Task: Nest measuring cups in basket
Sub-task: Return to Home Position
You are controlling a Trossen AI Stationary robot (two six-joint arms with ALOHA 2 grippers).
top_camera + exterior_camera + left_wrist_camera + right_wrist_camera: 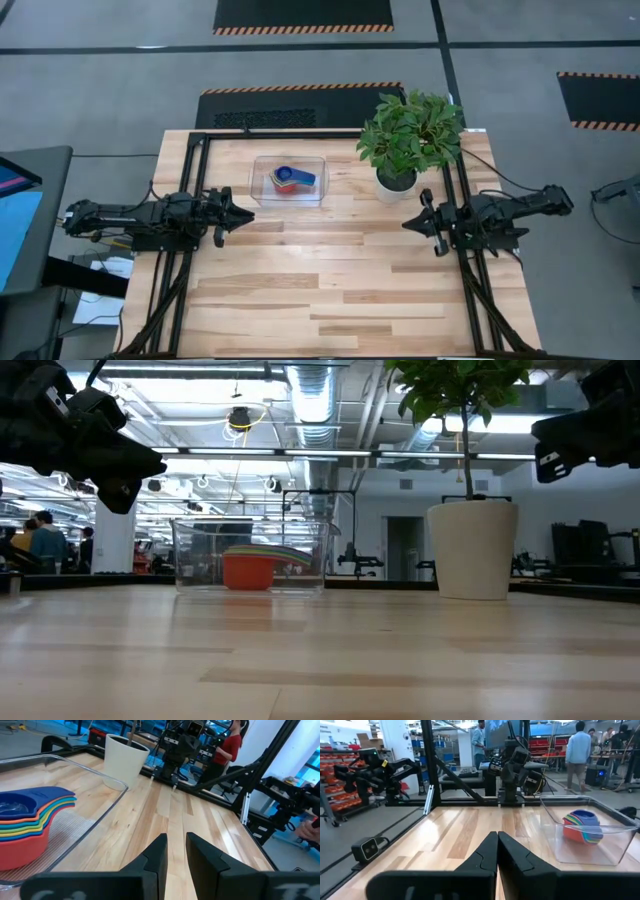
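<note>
The measuring cups point(290, 180) sit nested in one stack, red at the bottom and dark blue on top, inside the clear basket point(322, 182) at the table's far middle. The stack rests on the basket's floor, and also shows in the low view point(250, 568), the left wrist view point(25, 820) and the right wrist view point(582, 826). My left gripper point(248, 212) hovers near the basket's near left corner, its fingers point(160, 852) apart by a narrow gap, holding nothing. My right gripper point(408, 224) hovers right of the basket, shut and empty point(497, 842).
A white pot point(396, 182) with a leafy green plant point(410, 135) stands just right of the basket, between it and my right arm. Black frame rails run along the table's left and right sides. People stand in the room beyond the table point(580, 745).
</note>
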